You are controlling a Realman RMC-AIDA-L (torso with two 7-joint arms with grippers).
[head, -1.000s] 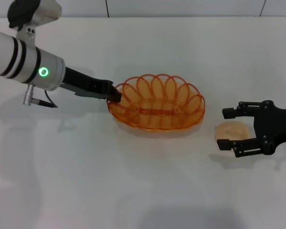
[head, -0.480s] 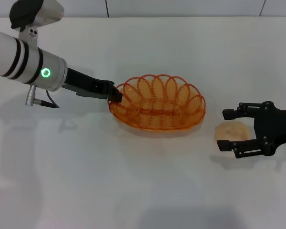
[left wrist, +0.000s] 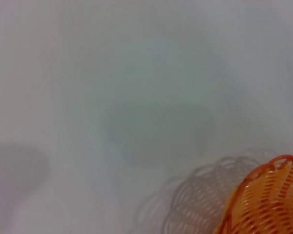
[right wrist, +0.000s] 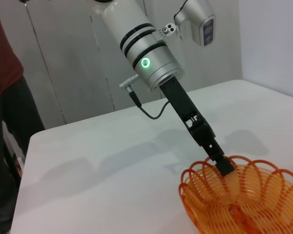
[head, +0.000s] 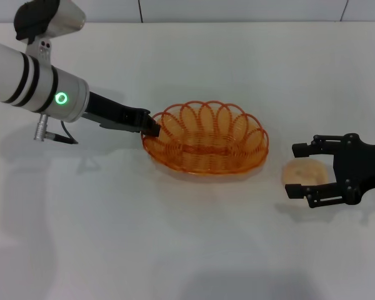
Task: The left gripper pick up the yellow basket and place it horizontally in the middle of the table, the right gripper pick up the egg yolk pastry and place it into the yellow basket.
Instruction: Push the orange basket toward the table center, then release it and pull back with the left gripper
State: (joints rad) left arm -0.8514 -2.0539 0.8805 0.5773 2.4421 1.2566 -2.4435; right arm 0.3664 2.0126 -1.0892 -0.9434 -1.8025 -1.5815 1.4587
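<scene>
Reaching in from the left, the left gripper (head: 151,125) clamps its fingertips on the near-left rim of the yellow basket (head: 205,138), which sits about mid-table (head: 175,250) with a shadow showing beneath it. Over to the right, well clear of the basket, the egg yolk pastry (head: 303,170) lies below the spread fingers of the right gripper (head: 295,169), jaws wide and not touching it. Bare white surface surrounds everything.

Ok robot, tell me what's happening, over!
Left gripper shut on yellow basket rim. Right gripper open above egg yolk pastry on table. Nothing in the way.
</scene>
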